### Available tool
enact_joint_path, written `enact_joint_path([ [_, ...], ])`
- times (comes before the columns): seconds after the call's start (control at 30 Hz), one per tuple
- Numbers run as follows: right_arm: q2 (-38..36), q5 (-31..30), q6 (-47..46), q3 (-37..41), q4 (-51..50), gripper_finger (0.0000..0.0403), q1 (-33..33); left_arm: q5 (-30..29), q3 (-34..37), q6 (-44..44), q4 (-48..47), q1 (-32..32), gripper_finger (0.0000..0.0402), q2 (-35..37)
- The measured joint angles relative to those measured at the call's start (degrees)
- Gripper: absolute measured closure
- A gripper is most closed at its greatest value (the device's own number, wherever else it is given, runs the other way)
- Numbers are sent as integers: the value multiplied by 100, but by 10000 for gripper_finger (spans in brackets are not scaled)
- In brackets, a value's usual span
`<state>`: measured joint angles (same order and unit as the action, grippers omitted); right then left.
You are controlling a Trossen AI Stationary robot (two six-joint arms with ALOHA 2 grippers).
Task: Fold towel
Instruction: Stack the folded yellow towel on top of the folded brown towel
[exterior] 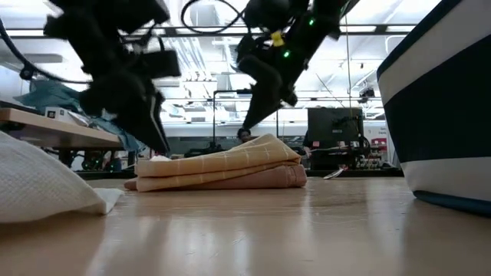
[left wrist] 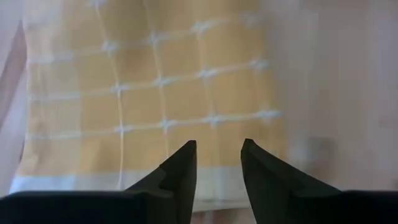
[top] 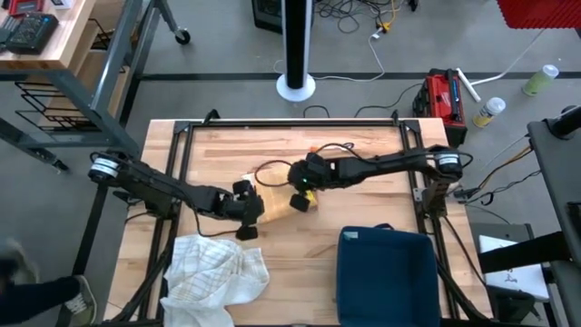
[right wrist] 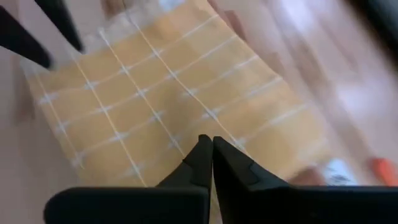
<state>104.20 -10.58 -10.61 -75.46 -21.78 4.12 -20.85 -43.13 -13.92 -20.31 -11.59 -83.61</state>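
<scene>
The yellow checked towel [top: 277,205] lies folded in several layers on the wooden table [top: 363,209], flat on its underside [exterior: 222,170]. My left gripper [top: 249,218] stands open at the towel's left end, its fingers slanting down over the towel's pale edge [left wrist: 211,180]. My right gripper [top: 300,186] is shut just above the towel's far right part, fingers slanting down [right wrist: 208,138]. In the low view its tips [exterior: 248,127] hang a little above the towel's top. Neither gripper visibly touches the towel.
A crumpled white checked cloth [top: 216,272] lies at the near left. A dark blue fabric bin [top: 386,272] sits at the near right. A black cable [top: 270,167] loops in the air above the towel. Bare wood shows between the cloths.
</scene>
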Motion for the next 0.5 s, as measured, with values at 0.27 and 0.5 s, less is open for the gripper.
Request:
enact_joint_path([
  [0.27, 372, 192, -202, 34, -512, 401, 279, 354, 658, -141, 739, 411, 328, -272],
  [0.5, 387, 86, -378, 87, -968, 402, 451, 334, 876, -272, 776, 411, 352, -165],
])
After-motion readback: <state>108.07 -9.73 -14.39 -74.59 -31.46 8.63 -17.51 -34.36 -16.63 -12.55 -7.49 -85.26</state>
